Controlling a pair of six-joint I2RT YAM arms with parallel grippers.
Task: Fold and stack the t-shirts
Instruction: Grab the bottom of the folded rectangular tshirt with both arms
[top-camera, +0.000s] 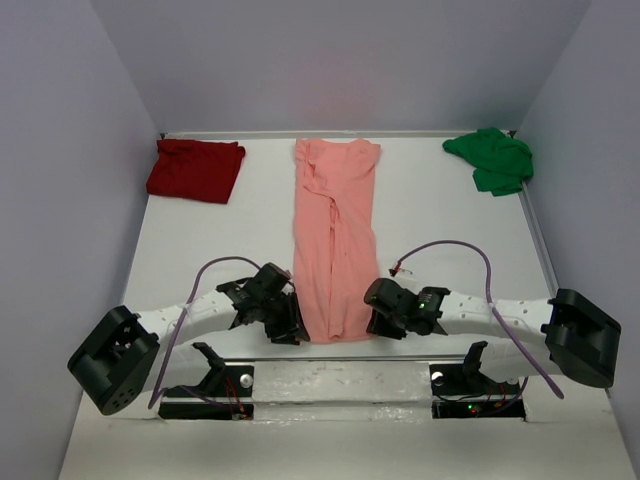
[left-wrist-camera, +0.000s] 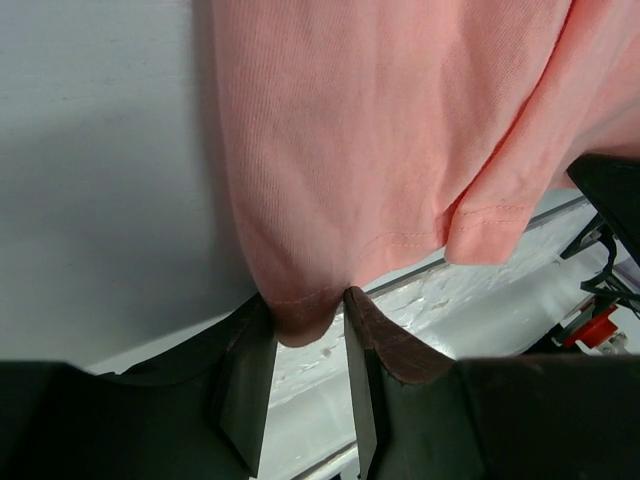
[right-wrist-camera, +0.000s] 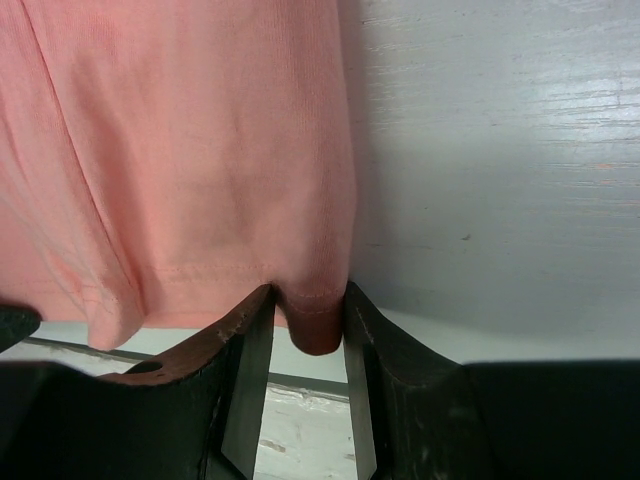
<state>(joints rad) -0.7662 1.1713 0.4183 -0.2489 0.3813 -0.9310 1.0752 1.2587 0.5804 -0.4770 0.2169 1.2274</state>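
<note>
A salmon-pink t-shirt (top-camera: 335, 240) lies folded into a long strip down the middle of the table, its hem toward the arms. My left gripper (top-camera: 293, 325) is at the near left corner. In the left wrist view the hem corner (left-wrist-camera: 300, 320) bunches between the two fingers, which press it from both sides. My right gripper (top-camera: 375, 322) is at the near right corner, and the right wrist view shows that hem corner (right-wrist-camera: 318, 325) pinched between its fingers. A dark red t-shirt (top-camera: 195, 170) lies folded at the far left. A bright green t-shirt (top-camera: 492, 160) sits crumpled at the far right.
The white table (top-camera: 450, 230) has grey walls on the left, right and far sides. Its near edge (left-wrist-camera: 480, 300) runs just under both grippers, with the arm bases (top-camera: 225, 385) below it. A purple cable (top-camera: 460, 248) arches over the right arm.
</note>
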